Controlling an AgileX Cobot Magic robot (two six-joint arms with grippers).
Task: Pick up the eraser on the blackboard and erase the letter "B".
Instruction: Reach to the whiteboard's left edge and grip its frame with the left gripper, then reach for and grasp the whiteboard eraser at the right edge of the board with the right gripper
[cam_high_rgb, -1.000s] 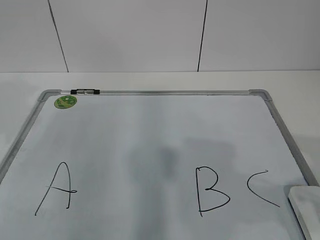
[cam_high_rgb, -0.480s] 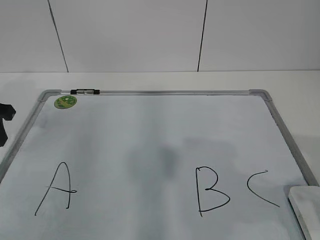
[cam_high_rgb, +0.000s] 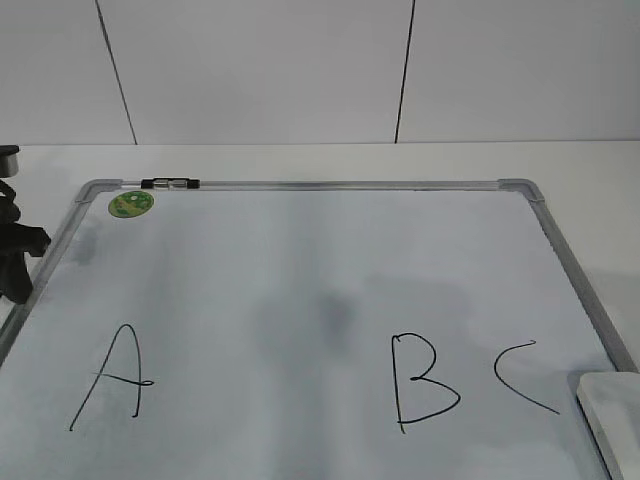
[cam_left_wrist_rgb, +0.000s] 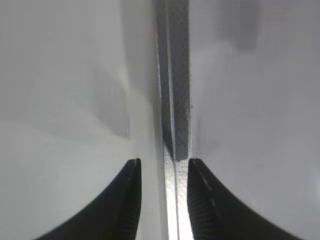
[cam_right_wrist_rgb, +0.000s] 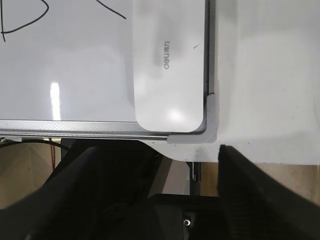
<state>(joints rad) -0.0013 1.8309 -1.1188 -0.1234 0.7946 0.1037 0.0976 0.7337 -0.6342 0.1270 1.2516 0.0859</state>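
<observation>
The blackboard (cam_high_rgb: 300, 250) is a white dry-erase board with a grey frame, lying flat. The letter "B" (cam_high_rgb: 422, 380) is drawn in black near its front, right of centre. The eraser (cam_high_rgb: 611, 420), a white oblong block, lies on the board's front right corner, right of the "C" (cam_high_rgb: 522, 375). In the right wrist view the eraser (cam_right_wrist_rgb: 170, 65) lies ahead of my right gripper (cam_right_wrist_rgb: 162, 150), which is open and empty, off the board's edge. My left gripper (cam_high_rgb: 18, 268) is at the board's left edge. In the left wrist view my left gripper (cam_left_wrist_rgb: 164, 162) is open, its jaws straddling the frame (cam_left_wrist_rgb: 175, 100).
A black "A" (cam_high_rgb: 110, 382) is at the board's front left. A round green sticker (cam_high_rgb: 131, 203) and a small black clip (cam_high_rgb: 170, 183) sit at the back left corner. White table surrounds the board; a white panelled wall stands behind. The table's front edge shows in the right wrist view (cam_right_wrist_rgb: 260, 155).
My left gripper has come into the exterior view at the left edge and moved further in and down along the board's left frame. The eraser and letters have not moved.
</observation>
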